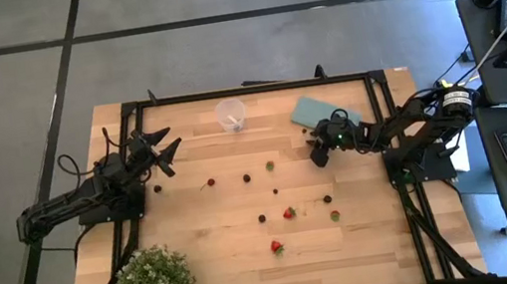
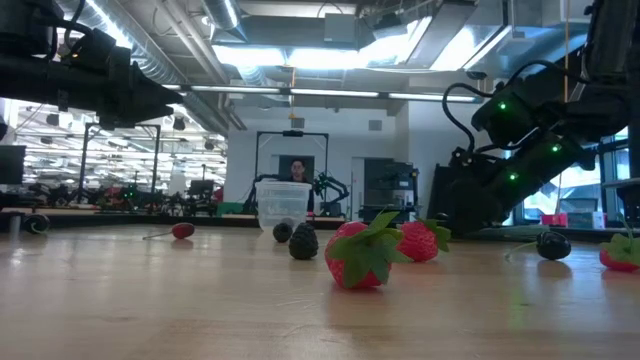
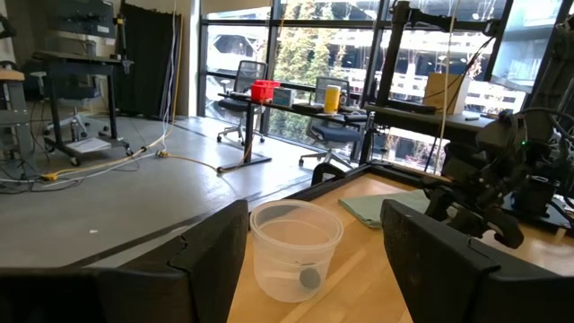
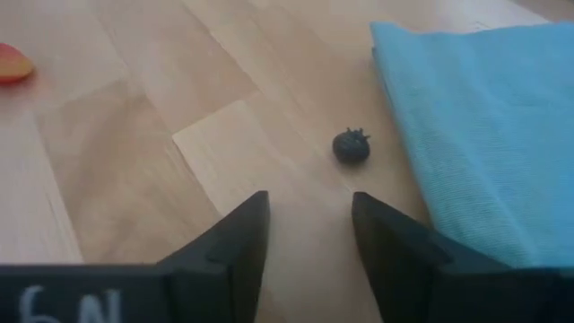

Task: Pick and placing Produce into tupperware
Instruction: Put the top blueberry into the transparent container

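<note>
Right gripper (image 1: 318, 157) hangs low over the table (image 1: 230, 256) beside the teal cloth (image 1: 322, 112), its fingers apart with nothing between them. In its wrist view a small dark berry (image 4: 352, 146) with a smooth skin and a little crown lies on the wood just beyond the fingertips, close to the cloth's edge. Left gripper (image 1: 170, 152) waits near the table's left side, fingers spread and empty, pointing toward the cup (image 1: 231, 114). That cup is small, round and clear, standing upright at the far edge; one dark piece (image 3: 308, 278) sits on its bottom. More produce is scattered over the middle of the table: red strawberries with green leafy caps (image 2: 357, 255), dark maroon berries (image 2: 303, 242) and a few green pieces (image 1: 335, 215). A potted plant (image 1: 156, 282) stands at the near left corner.
</note>
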`<action>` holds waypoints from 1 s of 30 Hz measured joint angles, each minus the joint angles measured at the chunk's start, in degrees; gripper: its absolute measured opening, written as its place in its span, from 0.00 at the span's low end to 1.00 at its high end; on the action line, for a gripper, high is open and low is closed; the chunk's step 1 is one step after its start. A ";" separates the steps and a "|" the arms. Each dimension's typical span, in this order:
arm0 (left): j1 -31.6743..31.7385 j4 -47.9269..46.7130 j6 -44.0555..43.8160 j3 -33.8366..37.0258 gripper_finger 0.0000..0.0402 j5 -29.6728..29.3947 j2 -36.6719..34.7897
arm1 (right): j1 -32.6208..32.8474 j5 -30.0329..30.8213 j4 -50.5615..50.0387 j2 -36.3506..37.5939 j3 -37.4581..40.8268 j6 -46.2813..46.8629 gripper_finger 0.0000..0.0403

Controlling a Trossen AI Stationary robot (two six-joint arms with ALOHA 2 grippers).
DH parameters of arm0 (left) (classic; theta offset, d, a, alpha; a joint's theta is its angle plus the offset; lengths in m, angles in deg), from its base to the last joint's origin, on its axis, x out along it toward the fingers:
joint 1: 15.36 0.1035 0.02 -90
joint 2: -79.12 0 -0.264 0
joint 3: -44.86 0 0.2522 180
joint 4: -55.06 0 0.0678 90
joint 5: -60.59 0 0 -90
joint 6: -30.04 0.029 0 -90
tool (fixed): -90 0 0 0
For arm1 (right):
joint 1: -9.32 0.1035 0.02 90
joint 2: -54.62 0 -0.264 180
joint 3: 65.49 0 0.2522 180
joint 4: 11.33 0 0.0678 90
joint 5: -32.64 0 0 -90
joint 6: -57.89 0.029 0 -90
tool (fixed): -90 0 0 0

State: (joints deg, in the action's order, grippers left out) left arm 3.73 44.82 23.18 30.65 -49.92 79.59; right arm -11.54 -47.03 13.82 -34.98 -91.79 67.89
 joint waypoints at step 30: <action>0.02 -0.01 0.01 0.02 0.62 0.00 0.00 | -0.42 0.88 -5.02 -0.04 -4.39 -3.82 0.63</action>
State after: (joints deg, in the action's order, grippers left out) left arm 3.75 44.81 23.19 30.67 -49.92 79.59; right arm -11.97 -46.15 8.81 -35.03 -96.18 64.07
